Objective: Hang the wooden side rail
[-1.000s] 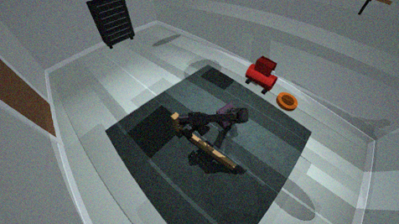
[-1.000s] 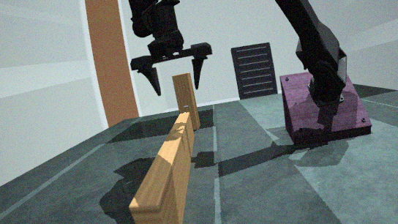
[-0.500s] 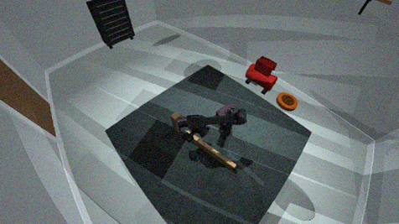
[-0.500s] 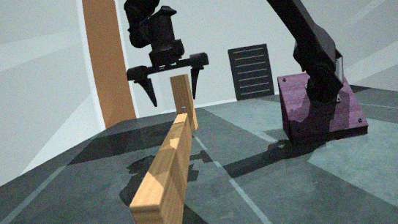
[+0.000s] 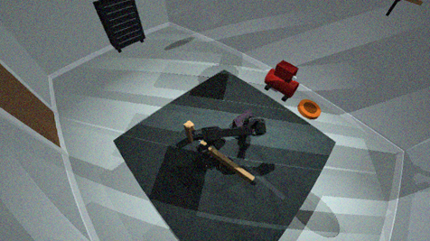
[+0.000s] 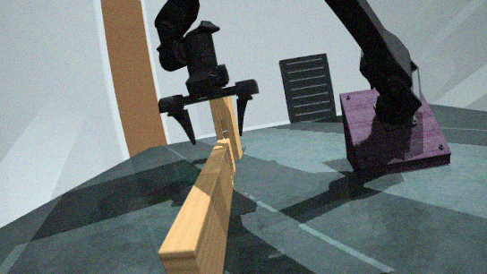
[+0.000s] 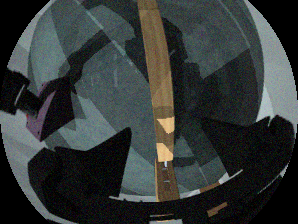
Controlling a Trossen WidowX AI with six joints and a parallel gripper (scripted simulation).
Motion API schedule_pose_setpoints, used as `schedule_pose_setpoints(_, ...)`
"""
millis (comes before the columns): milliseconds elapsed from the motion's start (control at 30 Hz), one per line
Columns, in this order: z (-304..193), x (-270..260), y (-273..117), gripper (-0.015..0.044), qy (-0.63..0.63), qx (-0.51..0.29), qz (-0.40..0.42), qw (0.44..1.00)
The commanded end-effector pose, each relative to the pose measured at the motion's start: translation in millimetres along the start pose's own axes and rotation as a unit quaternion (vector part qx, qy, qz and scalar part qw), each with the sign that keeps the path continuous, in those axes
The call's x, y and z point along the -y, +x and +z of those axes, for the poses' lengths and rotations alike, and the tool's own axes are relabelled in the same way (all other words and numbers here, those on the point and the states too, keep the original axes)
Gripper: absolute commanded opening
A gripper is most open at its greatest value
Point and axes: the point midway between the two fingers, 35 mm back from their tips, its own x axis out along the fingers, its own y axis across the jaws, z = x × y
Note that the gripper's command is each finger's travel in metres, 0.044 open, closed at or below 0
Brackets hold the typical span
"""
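The wooden side rail (image 5: 227,163) (image 6: 203,210) (image 7: 159,75) runs from the table's middle up to the upright headboard post (image 5: 189,129) (image 6: 227,121) (image 7: 168,182). Its end meets the post's slot, where a bit of steel (image 6: 225,132) shows. I cannot tell whether the hooks sit on the pins. My gripper (image 5: 203,147) (image 6: 215,134) (image 7: 166,125) is open and empty. It hangs just above the joint, with one finger on each side of the post and touching neither rail nor post.
The arm's purple base block (image 5: 242,117) (image 6: 421,134) (image 7: 46,112) stands right of the post. Off the dark table (image 5: 248,215) lie a red compressor (image 5: 283,81) and an orange disc (image 5: 308,109). A black drawer cabinet (image 5: 119,20) (image 6: 309,87) stands at the far wall.
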Motion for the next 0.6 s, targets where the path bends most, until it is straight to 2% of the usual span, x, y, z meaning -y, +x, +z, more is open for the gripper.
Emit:
schedule_pose_setpoints(0,-1,0,8,0.0440,0.003,0.002,0.000,1.000)
schedule_pose_setpoints(567,-1,0,36,0.0440,0.004,0.002,0.001,1.000)
